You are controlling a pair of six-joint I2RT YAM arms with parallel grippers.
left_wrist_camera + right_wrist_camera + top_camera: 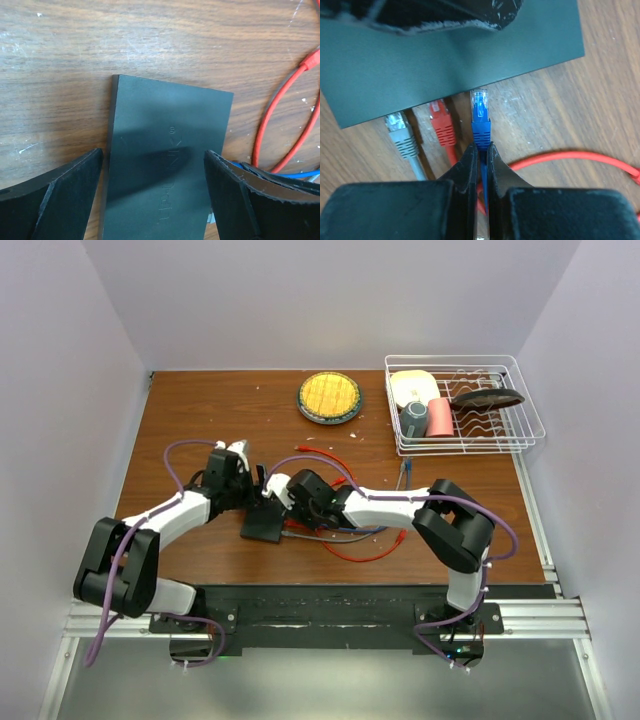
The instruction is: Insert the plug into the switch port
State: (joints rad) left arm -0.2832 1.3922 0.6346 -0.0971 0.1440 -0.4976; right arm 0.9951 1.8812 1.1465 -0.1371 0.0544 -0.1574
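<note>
Closest to my lens, the left tool [154,155] is spread wide, its fingers on both sides of the switch [170,115], which lies flat on the wooden surface [150,40]. Along the switch's socket edge I see a grey plug [400,132], a red plug [441,122], then the blue plug [480,115], tip at that edge, pinched from behind by the right tool [481,150]

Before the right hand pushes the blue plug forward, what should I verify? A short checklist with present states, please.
1. Right hand shut on blue cable behind blue plug: ok.
2. Plug tip points at the switch edge: ok.
3. Tip lined up with a free port: cannot tell, ports hidden.
4. Left hand straddles the switch; firm grip: no.
5. Red plug and grey plug sit apart from blue: ok.
</note>
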